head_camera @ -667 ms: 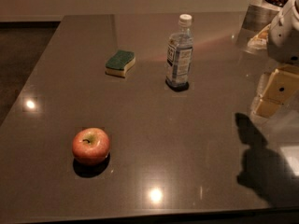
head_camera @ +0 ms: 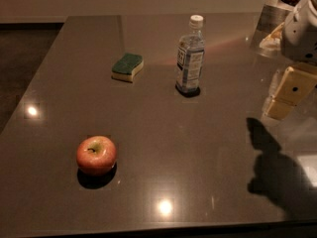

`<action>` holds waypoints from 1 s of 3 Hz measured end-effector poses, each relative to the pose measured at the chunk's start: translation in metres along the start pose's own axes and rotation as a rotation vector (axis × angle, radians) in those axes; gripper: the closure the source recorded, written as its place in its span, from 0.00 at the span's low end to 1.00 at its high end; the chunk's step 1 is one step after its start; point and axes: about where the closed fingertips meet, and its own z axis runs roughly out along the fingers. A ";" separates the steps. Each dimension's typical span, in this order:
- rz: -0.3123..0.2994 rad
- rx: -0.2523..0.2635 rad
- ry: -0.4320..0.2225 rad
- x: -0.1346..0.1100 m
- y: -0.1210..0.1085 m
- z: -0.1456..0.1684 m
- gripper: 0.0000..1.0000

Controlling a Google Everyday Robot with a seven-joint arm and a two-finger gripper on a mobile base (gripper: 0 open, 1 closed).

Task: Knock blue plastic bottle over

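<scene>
Risk lay in the approach: the pincer hung over the worktop's right edge, open or closed I could not tell, with the blue plastic bottle upright well to its left. A low push might merely have slid it.

The blue plastic bottle is standing upright on the desk, toward the far edge and a little right of centre. It is showing a clear, bluish body, a white screw cap and a blue-and-white label wrapping its middle. The claw is hanging by the desk's right edge, apart from the bottle.
</scene>
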 end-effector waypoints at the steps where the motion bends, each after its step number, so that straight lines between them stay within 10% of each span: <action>1: 0.030 -0.028 -0.069 -0.025 -0.012 0.012 0.00; 3: 0.163 -0.037 -0.199 -0.072 -0.045 0.040 0.00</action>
